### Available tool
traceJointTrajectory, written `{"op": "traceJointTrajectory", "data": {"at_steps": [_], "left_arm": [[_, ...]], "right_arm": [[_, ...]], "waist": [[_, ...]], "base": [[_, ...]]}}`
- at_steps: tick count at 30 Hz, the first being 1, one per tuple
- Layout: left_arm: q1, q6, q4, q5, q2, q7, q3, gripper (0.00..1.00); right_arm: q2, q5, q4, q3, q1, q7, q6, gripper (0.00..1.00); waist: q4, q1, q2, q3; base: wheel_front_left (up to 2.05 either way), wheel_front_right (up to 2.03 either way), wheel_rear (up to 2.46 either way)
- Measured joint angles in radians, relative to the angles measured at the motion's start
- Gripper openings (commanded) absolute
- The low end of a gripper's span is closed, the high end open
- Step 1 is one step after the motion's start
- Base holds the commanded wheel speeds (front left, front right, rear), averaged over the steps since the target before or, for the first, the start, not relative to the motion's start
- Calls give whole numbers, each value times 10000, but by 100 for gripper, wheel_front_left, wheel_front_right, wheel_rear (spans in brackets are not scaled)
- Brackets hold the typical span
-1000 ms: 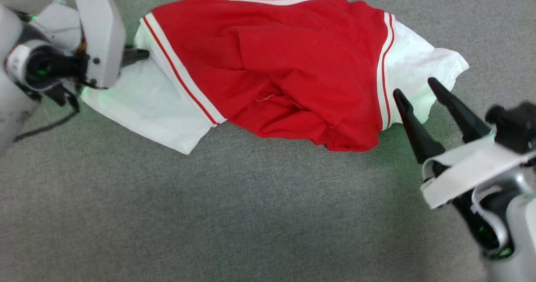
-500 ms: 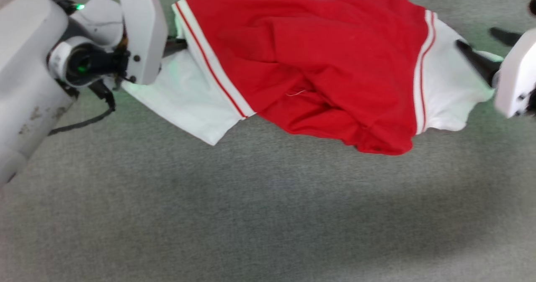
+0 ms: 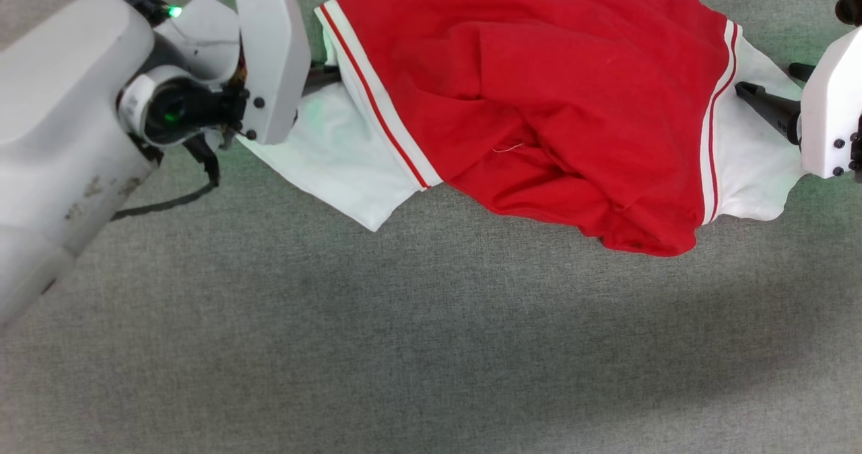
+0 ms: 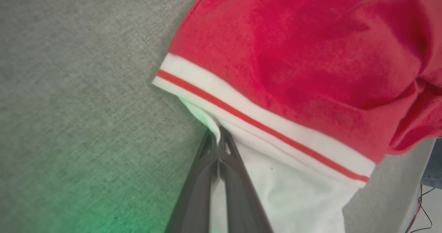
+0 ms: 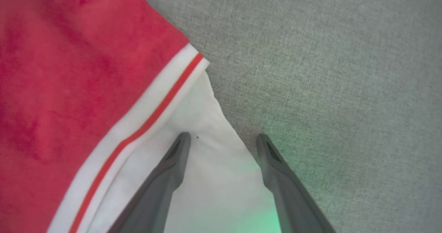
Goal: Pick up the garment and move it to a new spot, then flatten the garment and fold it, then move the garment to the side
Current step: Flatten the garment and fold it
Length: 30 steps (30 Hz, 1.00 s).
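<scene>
A grey, woven surface [image 3: 404,346] ran under everything, tinted green close to each wrist. The garment [image 3: 539,90] lay across it between the two grippers, its red body rumpled into heavy folds and a white sleeve reaching out toward each arm.

The left gripper [image 4: 217,136] was pinched tight on the garment. Its two dark fingers pressed together with a thin edge of the white left sleeve [image 3: 337,157] caught between their tips. Just beyond those tips the white trim [image 4: 262,122] with its red line ran across at a slant, and past that came the red body. To one side of the fingers lay bare grey surface. To the other lay the rest of the sleeve and, far off at the frame's corner, a thin cable [image 4: 423,219]. The pale forearm [image 3: 60,137] behind this gripper came in from the head view's left edge.

The right gripper [image 5: 223,138] stood wide and held nothing. It straddled the outer edge of the right sleeve [image 3: 747,164] – one finger over the white cloth, the other over grey surface just off the sleeve's edge (whether either tip touched down I could not tell). Ahead of the cloth-side finger and off to its side ran the same striped trim, with the red body beyond it.

A short pale thread [image 3: 508,148] lay on the red folds, about midway between the grippers.
</scene>
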Motion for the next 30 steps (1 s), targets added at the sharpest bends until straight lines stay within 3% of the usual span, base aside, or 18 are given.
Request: {"op": "traceJointTrajectory", "data": {"at_steps": [2, 9, 19, 25, 30], "left_arm": [[13, 0, 10, -36, -56, -54, -40, 0], [384, 0, 188, -362, -351, -1047, -167, 0], [803, -13, 656, -738, -546, -3758, 71, 0], [470, -15, 1841, -272, -662, -5977, 454, 0], [-347, -40, 3557, -56, -1131, -7741, 1055, 0]], "right_arm": [[-29, 65, 132, 182, -82, -107, 2, 0], [52, 167, 886, 360, -151, -1267, 15, 0], [98, -184, 2355, -431, -686, -2826, 13, 0], [700, -851, 3534, -1536, -1637, -4454, 13, 0], [1599, -1461, 4880, -2798, -3199, -6004, 17, 0]], "waist": [[19, 0, 0, -31], [148, 0, 0, -369], [582, 0, 0, -1586], [1045, 0, 0, -2127], [1407, 0, 0, -2183]], "base": [[0, 0, 0], [0, 0, 0], [0, 0, 0], [0, 0, 0], [0, 0, 0]]}}
